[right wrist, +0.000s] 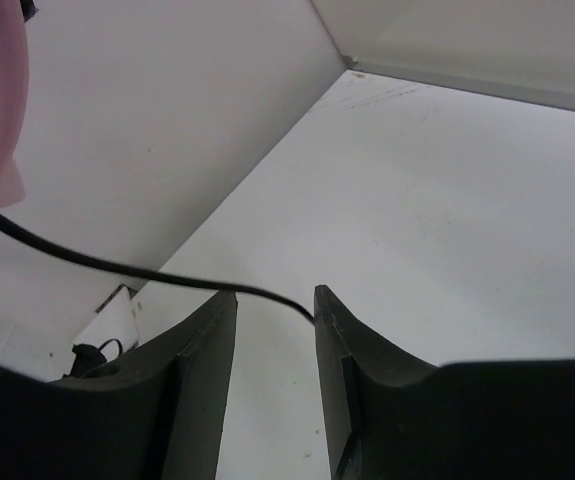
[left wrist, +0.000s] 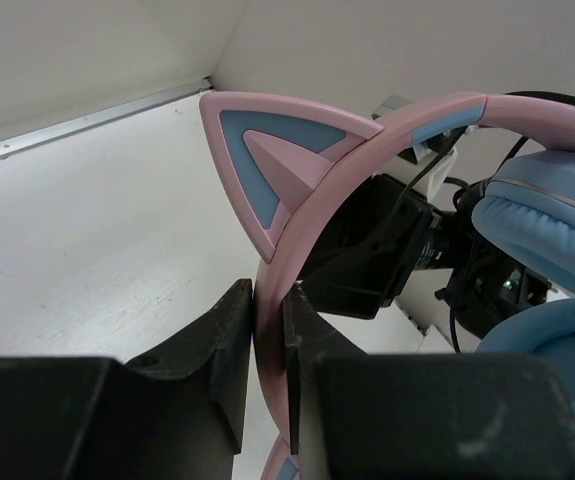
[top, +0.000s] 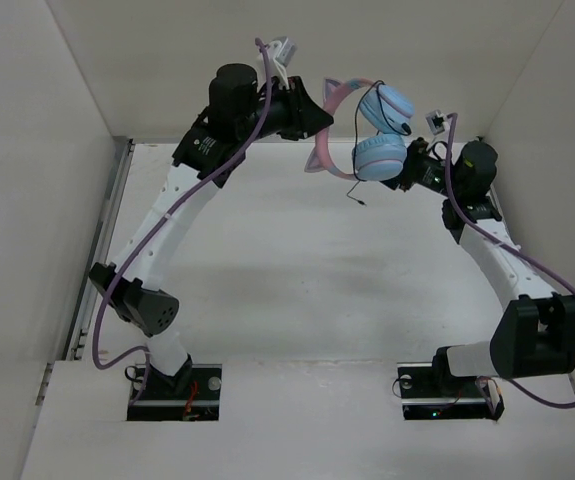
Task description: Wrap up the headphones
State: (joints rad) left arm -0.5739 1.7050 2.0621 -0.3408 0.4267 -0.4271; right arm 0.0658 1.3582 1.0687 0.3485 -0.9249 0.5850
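Left gripper (left wrist: 267, 330): closed tight on the pink headband (left wrist: 367, 150) of the headphones (top: 387, 105), just below one cat ear (left wrist: 267, 160). Held high above the table (top: 267, 280), near the back wall (top: 147, 60), probably to keep the ear cups clear and the lead hanging free for winding.

Right gripper (right wrist: 275, 300): jaws parted, nothing clamped. Placed just beside the lower ear cup (top: 377, 158), with the thin black cable (right wrist: 117, 268) sagging across one fingertip into the gap, seemingly to catch it.

Headband: smooth, rigid, curved plastic, pink with blue inlay.

Ear cups: round, light blue, softly padded.

Cable: slender, limp, loose end dangling below.
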